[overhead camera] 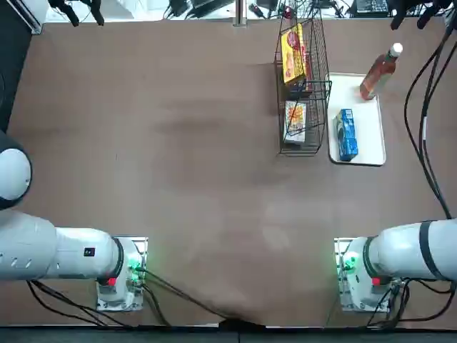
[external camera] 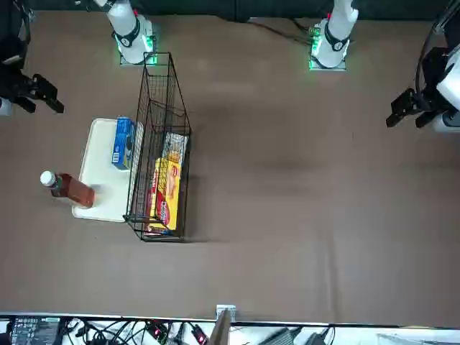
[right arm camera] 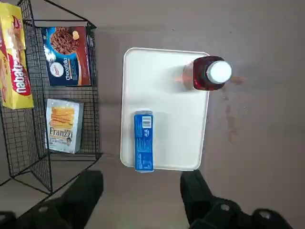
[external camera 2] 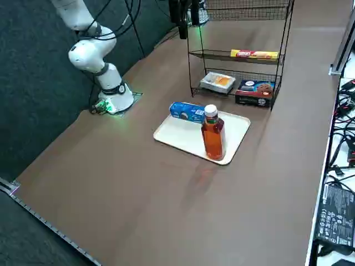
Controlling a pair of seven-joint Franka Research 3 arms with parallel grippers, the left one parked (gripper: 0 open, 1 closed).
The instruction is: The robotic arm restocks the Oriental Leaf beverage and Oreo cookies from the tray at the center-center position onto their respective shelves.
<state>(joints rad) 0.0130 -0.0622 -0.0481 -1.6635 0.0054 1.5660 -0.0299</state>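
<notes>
Right wrist view: black wire shelf rack (right arm camera: 71, 90), holding a yellow-and-red packet (right arm camera: 15, 59), a dark blue-and-brown box (right arm camera: 68, 56) and a white-and-orange packet (right arm camera: 65, 125); it stands just beside the cream-white rectangular tray (right arm camera: 167, 109). Item: narrow blue Oreo packet (right arm camera: 143, 141), on the tray's rack side, long axis along the tray's length. Item: clear bottle of reddish-brown tea, white-capped (right arm camera: 202, 74), upright at the tray's far end from the arm bases. Black two-finger right gripper (right arm camera: 142, 191): above the table, fingers wide apart, nothing between them.
</notes>
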